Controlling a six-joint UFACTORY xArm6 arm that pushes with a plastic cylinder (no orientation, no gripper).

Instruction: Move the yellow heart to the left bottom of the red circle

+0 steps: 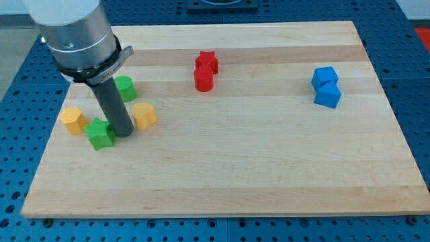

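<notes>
The yellow heart (144, 115) lies at the view's left on the wooden board. The red circle (203, 78) stands near the view's top centre, far to the right of the heart and above it. A red star (207, 61) touches the circle from above. My tip (124, 133) rests on the board just left of the yellow heart, close to it or touching it, and right of the green star (99, 134).
A green round block (124, 88) sits behind the rod, partly hidden. A yellow block (72, 119) lies at the far left. Two blue blocks (326, 87) stand together at the right. The board's edge (222, 214) runs along the bottom.
</notes>
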